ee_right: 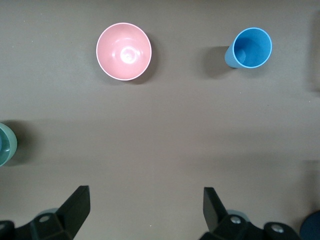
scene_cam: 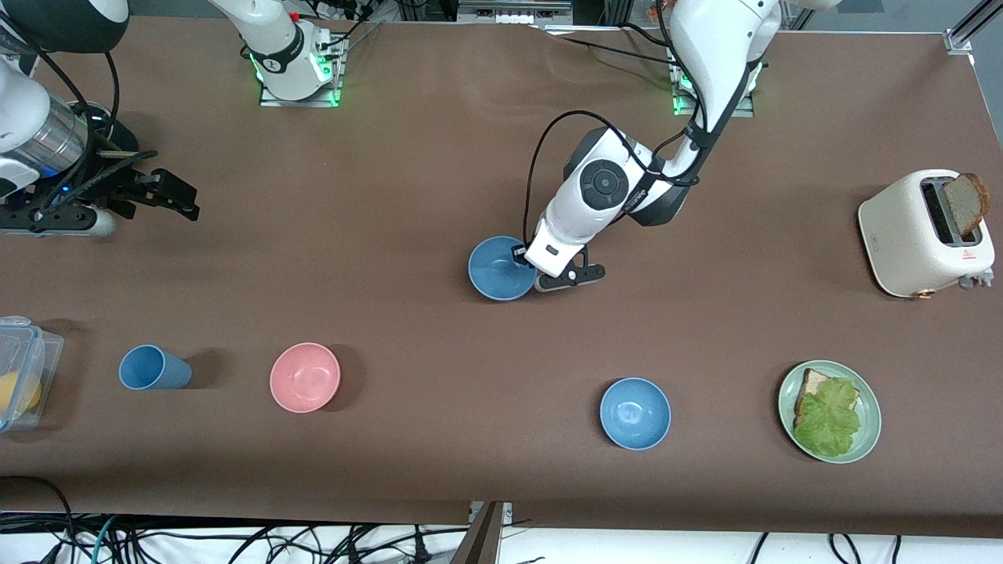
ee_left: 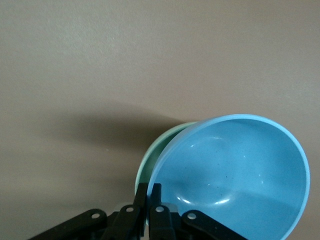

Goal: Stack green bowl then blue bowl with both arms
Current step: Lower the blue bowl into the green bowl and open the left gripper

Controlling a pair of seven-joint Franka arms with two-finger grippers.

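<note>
Sky-blue bowl (scene_cam: pixel 635 413) lies nearest, apart from both grippers. Left gripper (ee_left: pixel 149 194) is clamped on the blue bowl's (scene_cam: pixel 497 268) rim, and the green bowl (ee_left: pixel 150 160) peeks out just beneath. Best to centre blue over green, lower level, then release. Right gripper (scene_cam: pixel 176 200) waits, spread wide and empty.

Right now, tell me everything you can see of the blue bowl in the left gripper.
The blue bowl is small, round and glossy, a dusty steel blue with a paler rim and faint speckles inside. It is empty. The left gripper is shut on its rim, one finger inside and one outside. The bowl sits tilted, nested in the green bowl, whose pale rim peeks out along one side. In the front view both rest mid-table, farther from the camera than the brighter blue bowl.
</note>
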